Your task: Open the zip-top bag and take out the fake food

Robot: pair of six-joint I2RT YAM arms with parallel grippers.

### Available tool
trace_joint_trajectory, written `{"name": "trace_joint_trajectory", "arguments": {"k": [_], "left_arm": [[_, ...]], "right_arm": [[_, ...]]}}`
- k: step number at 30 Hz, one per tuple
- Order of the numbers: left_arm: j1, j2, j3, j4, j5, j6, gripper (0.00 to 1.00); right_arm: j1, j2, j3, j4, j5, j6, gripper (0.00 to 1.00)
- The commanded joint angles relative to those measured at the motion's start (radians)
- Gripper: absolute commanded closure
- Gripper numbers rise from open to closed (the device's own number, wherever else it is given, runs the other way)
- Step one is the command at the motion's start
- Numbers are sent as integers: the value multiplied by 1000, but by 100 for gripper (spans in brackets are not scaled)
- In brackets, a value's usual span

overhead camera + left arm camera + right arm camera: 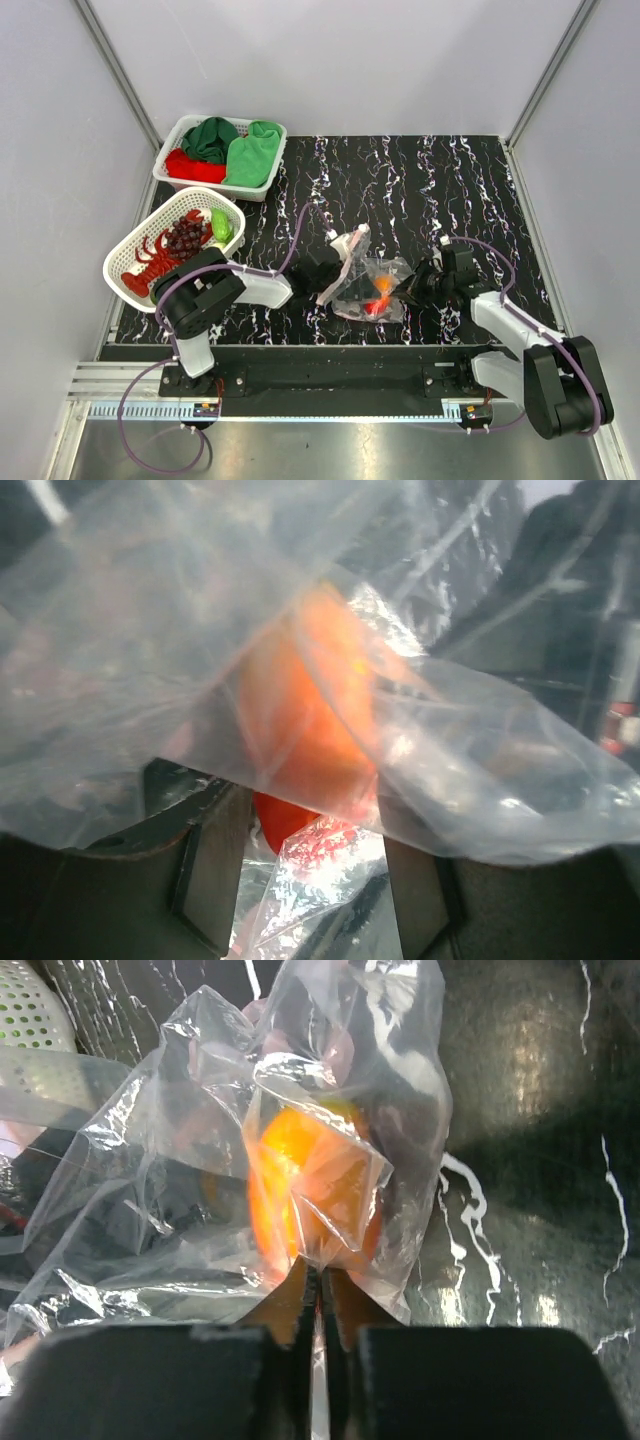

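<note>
The clear zip-top bag (352,292) lies crumpled at the middle of the black marbled table, its pink zip strip (350,250) at the left. Inside it show fake food pieces: an orange fruit (381,287) (300,1190) (310,700) and something red (280,820) below it. My right gripper (415,285) (320,1285) is shut, pinching the bag's film at its right edge. My left gripper (325,275) (315,870) is at the bag's left side, its fingers (215,870) wide apart with loose film and the red piece between them.
A white basket (112,268) at the left holds a red lobster (150,262), dark grapes (185,235) and a green vegetable (221,224). Behind it a second white basket (215,188) holds green cloths (250,155) and a red one (190,165). Walls enclose the table.
</note>
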Motion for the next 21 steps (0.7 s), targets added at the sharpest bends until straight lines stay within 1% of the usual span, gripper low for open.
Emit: {"name": "trace_joint_trajectory", "arguments": {"k": [1, 4, 7, 10, 11, 14, 17, 18, 20, 21], "left_arm": [[-8, 25, 47, -40, 21, 10, 40], [-8, 17, 51, -81, 9, 33, 35], [-8, 26, 70, -115, 9, 51, 33], [-8, 45, 74, -101, 4, 40, 29], [-6, 53, 82, -100, 2, 39, 26], [-5, 73, 103, -98, -2, 57, 25], [4, 70, 104, -117, -28, 63, 28], [7, 44, 91, -126, -46, 65, 28], [11, 2, 50, -138, -97, 66, 27], [12, -38, 41, -149, -109, 71, 24]], "right_arm": [[6, 69, 12, 67, -15, -33, 100], [6, 112, 11, 104, -33, -46, 100], [8, 163, 15, 160, -58, -55, 100], [8, 207, 29, 200, -96, -67, 100], [8, 218, 37, 205, -102, -67, 100], [8, 246, 44, 199, -109, -81, 100], [8, 226, 37, 181, -103, -89, 100], [8, 193, 37, 143, -66, -105, 100], [6, 151, 44, 86, -26, -119, 100], [6, 116, 50, 37, 2, -141, 100]]}}
